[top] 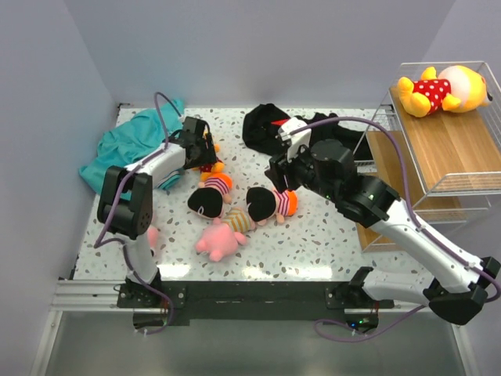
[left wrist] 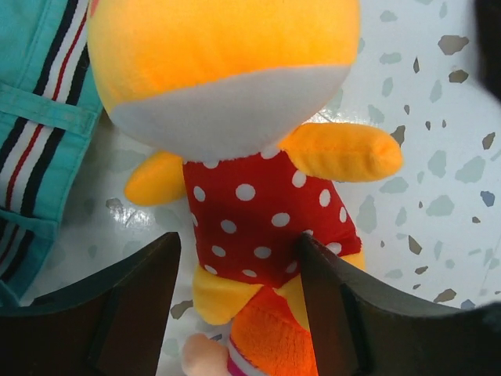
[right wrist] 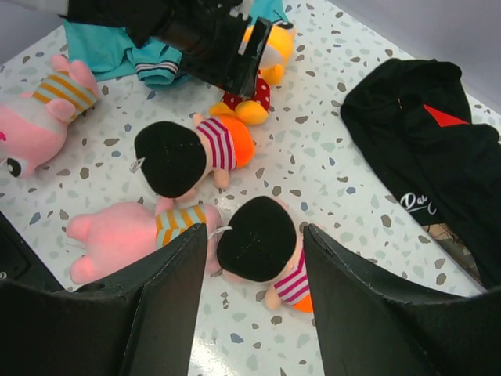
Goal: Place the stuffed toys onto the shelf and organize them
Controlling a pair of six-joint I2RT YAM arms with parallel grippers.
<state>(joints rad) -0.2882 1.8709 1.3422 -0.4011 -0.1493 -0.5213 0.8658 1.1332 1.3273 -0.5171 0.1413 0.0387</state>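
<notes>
A bear in a red dotted top lies on the table between my left gripper's open fingers, which straddle its lower body; in the top view the gripper is right over it. My right gripper is open and hovers above a black-haired doll, also in the top view. A second doll and a pink pig lie next to it. Another pig lies by the left arm. One bear lies on the top tier of the shelf at right.
A teal polo shirt is bunched at the far left, touching the bear's side. A black garment with a red mark lies at the back centre, near the shelf. Grey walls close in the table.
</notes>
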